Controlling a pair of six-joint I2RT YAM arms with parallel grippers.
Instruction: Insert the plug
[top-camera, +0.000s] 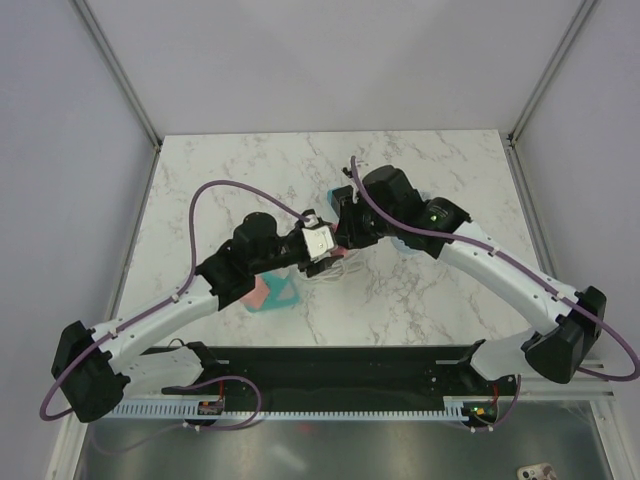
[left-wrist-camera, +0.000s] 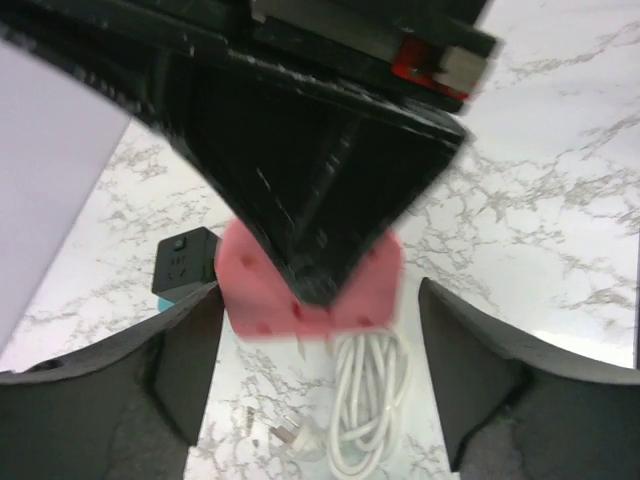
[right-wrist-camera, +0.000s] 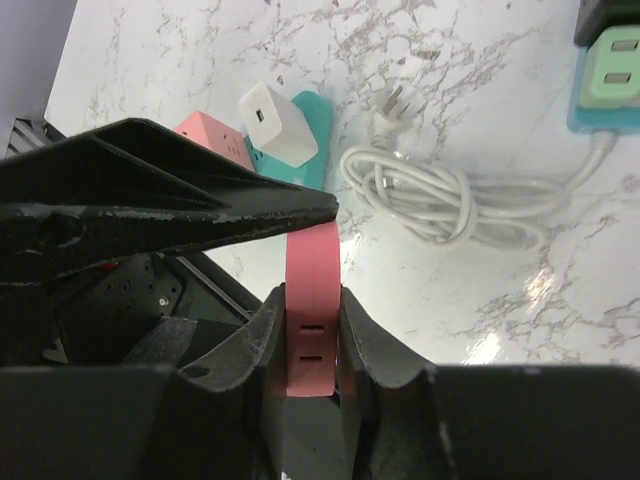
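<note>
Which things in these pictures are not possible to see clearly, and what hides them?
Top view: the left wrist and right wrist cover nearly all of the pink power strip, so how the right fingers hold it is hidden there.
Left wrist view: the right fingers, blurred, cover the strip's upper part; the white plug is blurred too.
Right wrist view: the picture's top right edge cuts off the green socket block.
</note>
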